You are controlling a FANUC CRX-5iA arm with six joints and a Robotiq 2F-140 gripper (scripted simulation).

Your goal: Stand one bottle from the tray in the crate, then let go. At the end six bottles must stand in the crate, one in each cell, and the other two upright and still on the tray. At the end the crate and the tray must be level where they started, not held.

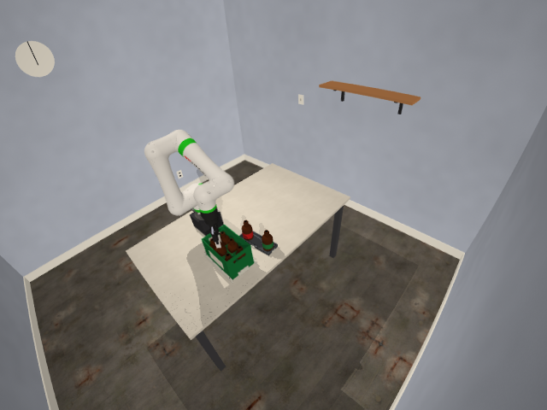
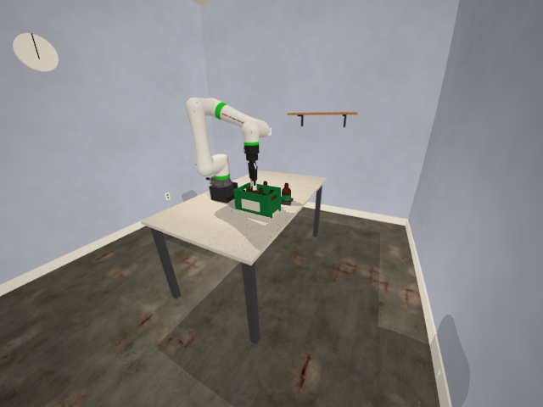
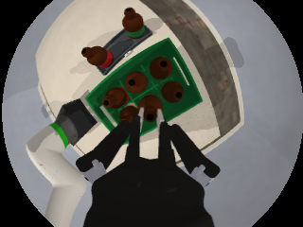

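From the top view, a pale table (image 1: 282,194) on dark legs stands on a stained dark floor (image 1: 308,330) in a blue-grey room, with a round clock (image 1: 34,58), a wooden wall shelf (image 1: 369,91) and a light switch plate (image 1: 301,99) on the walls. The white arm (image 1: 176,176) bends over a green crate (image 1: 236,262), its gripper (image 1: 214,233) pointing down into the middle cell of one long side of the crate; just beside the crate a dark tray (image 1: 270,249) carries two bottles, a red-banded bottle (image 1: 246,230) and a green-banded bottle (image 1: 267,239), both upright. The exterior view shows the crate level on the table with the gripper (image 2: 252,181) reaching straight down into it, bottle necks showing above the rim, and one tray bottle visible beyond. In the wrist view the crate (image 3: 101,97) holds six brown bottle tops, one per cell; the fingers are nearly closed and clamped on the neck of the held bottle (image 3: 151,106), which stands low in a near cell. Eight bottles in all.
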